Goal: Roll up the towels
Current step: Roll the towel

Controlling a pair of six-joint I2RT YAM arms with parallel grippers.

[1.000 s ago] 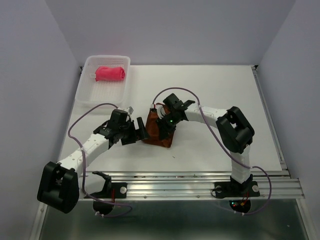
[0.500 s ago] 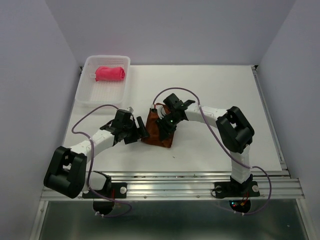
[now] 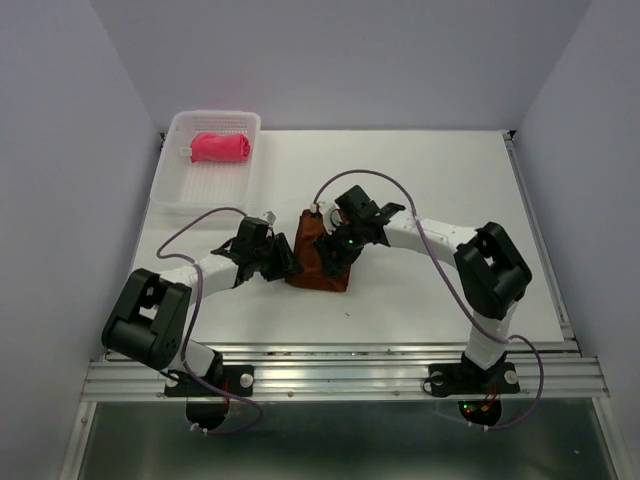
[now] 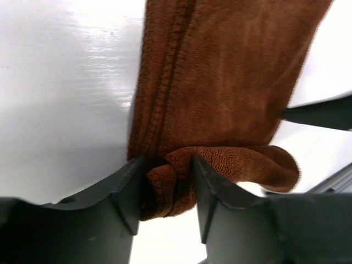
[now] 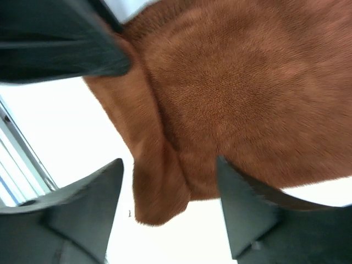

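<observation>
The rust brown towel (image 3: 320, 278) lies bunched on the white table (image 3: 440, 180), between my two grippers. My left gripper (image 3: 285, 262) reaches it from the left. In the left wrist view this gripper (image 4: 165, 190) is closing on a rolled fold at the near edge of the brown towel (image 4: 220, 82). My right gripper (image 3: 334, 260) hangs over the towel's right part. In the right wrist view it (image 5: 170, 203) is open, a loose corner of the brown towel (image 5: 247, 82) lying untouched between its fingers. The pink-red towel (image 3: 220, 147) lies rolled up in the basket.
The translucent white plastic basket (image 3: 190, 190) stands at the back left corner of the table. A metal rail (image 3: 350, 365) runs along the near edge by both arm bases. Grey walls close in the left, back and right sides.
My left arm has stretched right to the brown towel and its jaws are closing on the towel's edge. My right gripper has opened and let go of the towel.
</observation>
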